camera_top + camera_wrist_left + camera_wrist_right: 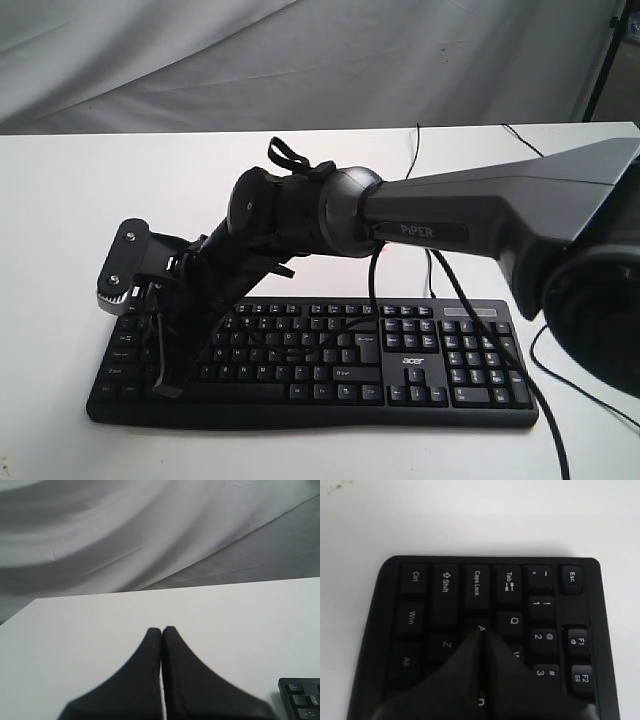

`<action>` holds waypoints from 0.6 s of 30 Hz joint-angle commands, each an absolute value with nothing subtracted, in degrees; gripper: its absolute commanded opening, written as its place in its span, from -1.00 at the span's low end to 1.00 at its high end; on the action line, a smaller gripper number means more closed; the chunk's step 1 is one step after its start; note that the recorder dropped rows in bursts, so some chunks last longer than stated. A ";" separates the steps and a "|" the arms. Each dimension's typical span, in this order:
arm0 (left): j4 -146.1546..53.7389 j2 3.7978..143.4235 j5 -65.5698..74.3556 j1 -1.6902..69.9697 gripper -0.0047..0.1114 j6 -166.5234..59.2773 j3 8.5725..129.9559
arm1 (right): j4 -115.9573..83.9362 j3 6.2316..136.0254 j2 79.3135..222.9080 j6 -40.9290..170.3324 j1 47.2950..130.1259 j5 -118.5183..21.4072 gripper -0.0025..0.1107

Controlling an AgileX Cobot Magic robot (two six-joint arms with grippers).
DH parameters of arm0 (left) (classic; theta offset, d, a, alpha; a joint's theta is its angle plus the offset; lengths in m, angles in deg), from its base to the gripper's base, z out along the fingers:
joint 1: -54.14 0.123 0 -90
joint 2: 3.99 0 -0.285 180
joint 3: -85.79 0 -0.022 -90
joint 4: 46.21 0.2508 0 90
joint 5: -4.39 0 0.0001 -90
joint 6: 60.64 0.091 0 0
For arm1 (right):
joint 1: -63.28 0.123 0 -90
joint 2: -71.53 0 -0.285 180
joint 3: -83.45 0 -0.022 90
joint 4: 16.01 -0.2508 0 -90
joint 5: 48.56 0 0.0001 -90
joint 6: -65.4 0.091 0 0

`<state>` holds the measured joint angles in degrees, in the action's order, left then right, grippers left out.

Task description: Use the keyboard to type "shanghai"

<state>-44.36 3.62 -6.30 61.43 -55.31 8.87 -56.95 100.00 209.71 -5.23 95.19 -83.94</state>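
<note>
A wide black keyboard (330, 365) is seen lying flat on a white table (60, 220), near the front edge of it in the exterior view, with its number pad (480, 360) towards the right side and a small white acer logo (414, 357) between the letter keys and the pad. Behind the table a grey cloth (300, 60) is hung. The right arm (480, 215), marked PiPER, is stretched from the right across the whole keyboard, and the right gripper (165, 385) is pointed downwards on the left end of the keyboard. In the right wrist view the two fingers of this gripper are pressed together with no gap and with nothing held between them, and their common tip is placed on the A key (481, 628), just beside the Caps Lock, Q and Z keys. Whether the key is pushed down cannot be told from the pictures. The left gripper (161, 630) is shown only in the left wrist view. Its fingers are also closed one against the other and are empty, and they are held over a bare part of the table. The keyboard is apart from this gripper: only one corner of it, with a few keys, is visible at the edge of that view, well to the side of the fingertips.
</note>
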 commanded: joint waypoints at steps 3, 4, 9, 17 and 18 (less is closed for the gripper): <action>-44.39 3.80 -5.94 61.21 -0.91 -55.47 8.57 | -57.04 100.36 209.74 -6.05 95.33 -83.47 -0.96; -44.39 3.80 -5.94 61.21 -0.91 -55.47 8.57 | -57.04 100.36 209.74 -6.03 95.33 -83.33 -0.96; -44.39 3.80 -5.94 61.21 -0.91 -55.47 8.57 | -57.04 100.36 209.74 -6.33 95.33 -83.32 -0.96; -44.39 3.80 -5.94 61.21 -0.91 -55.47 8.57 | -57.04 100.36 210.92 -6.95 95.33 -82.47 -0.96; -44.39 3.80 -5.94 61.21 -0.91 -55.47 8.57 | -57.04 100.36 211.00 -7.07 95.33 -82.46 -0.96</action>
